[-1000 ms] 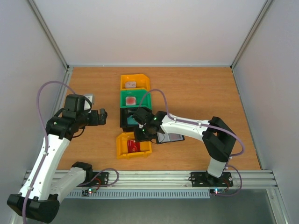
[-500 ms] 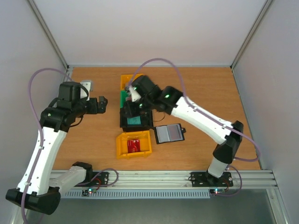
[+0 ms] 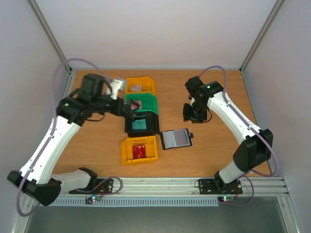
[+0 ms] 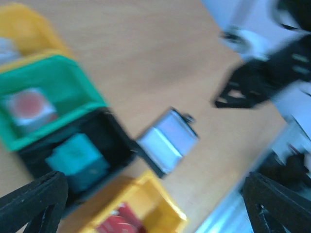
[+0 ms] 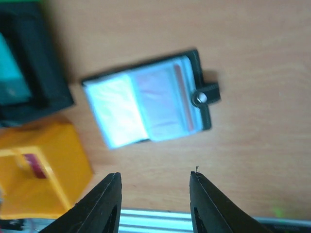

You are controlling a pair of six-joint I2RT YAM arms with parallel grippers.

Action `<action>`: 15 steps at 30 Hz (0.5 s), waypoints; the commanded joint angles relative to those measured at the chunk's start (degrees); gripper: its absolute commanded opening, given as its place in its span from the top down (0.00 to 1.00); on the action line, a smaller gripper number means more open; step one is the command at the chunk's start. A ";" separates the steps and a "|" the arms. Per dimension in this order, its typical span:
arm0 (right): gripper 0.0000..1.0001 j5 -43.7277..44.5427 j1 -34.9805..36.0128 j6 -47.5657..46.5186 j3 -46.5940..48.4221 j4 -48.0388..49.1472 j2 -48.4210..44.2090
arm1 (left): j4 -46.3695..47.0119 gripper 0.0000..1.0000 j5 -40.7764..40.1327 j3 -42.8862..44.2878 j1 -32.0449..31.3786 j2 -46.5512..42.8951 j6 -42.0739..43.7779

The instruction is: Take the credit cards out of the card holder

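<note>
Looking down the right wrist, I see the right fingers (image 5: 104, 204) partly spread and empty, with the card holder (image 5: 148, 104) lying open on the desk (image 5: 252, 39) just beyond their tips. The left fingers (image 4: 34, 199) gape wide and hold nothing; the teal card (image 4: 77, 158) sits in the black bin (image 4: 109, 128) ahead of them.

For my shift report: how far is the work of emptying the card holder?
Done: teal card lies in the black bin, red card in the near yellow bin. In hand: nothing; right pincer is open, empty. Left: open card holder seems to hold a reddish card.
</note>
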 commanded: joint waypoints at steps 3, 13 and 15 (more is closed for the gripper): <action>0.58 -6.62 -1.15 -1.93 -13.20 8.16 -0.55 | 1.85 0.08 4.34 -0.20 -18.28 6.54 -3.71; 0.58 -9.60 -1.24 -3.10 -18.07 22.17 10.91 | 8.90 0.29 -16.68 1.62 -32.73 20.84 36.51; 0.58 -8.78 -1.39 -3.13 -18.36 22.99 13.47 | 5.18 0.38 -21.12 5.91 -32.22 26.16 39.14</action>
